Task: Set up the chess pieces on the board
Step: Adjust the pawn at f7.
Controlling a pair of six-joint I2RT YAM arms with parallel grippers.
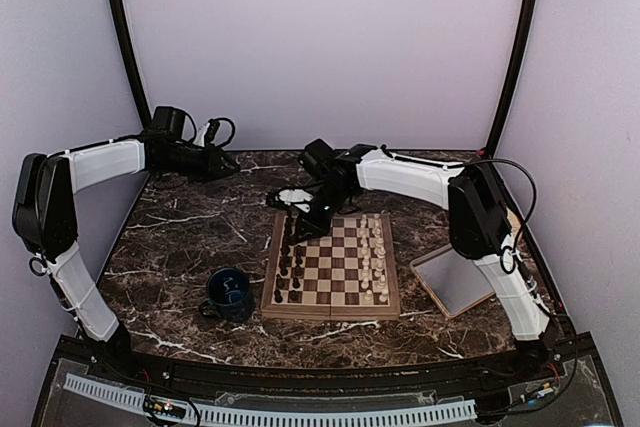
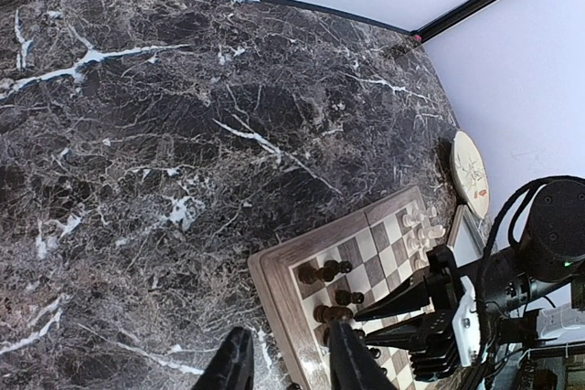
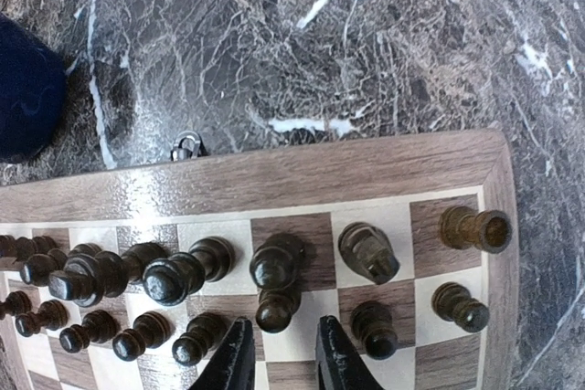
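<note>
The left tool [image 2: 288,363] hangs over bare tabletop [image 1: 190,237], fingers partly apart and empty, well apart from the board [image 1: 330,309]. The dark pieces [image 1: 290,262] stand upright in 2 files on the board's left side. The right tool [image 3: 281,358] hovers above them, jaws slightly apart, gripping nothing. 1 dark pawn [image 3: 274,310] stands just ahead of its fingertips, so the right arm is nearer. The cream pieces [image 1: 378,252] line the board's right side.

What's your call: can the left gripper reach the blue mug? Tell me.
Probably yes: the blue mug stands alone left of the board, with nothing between it and the left gripper.
</note>
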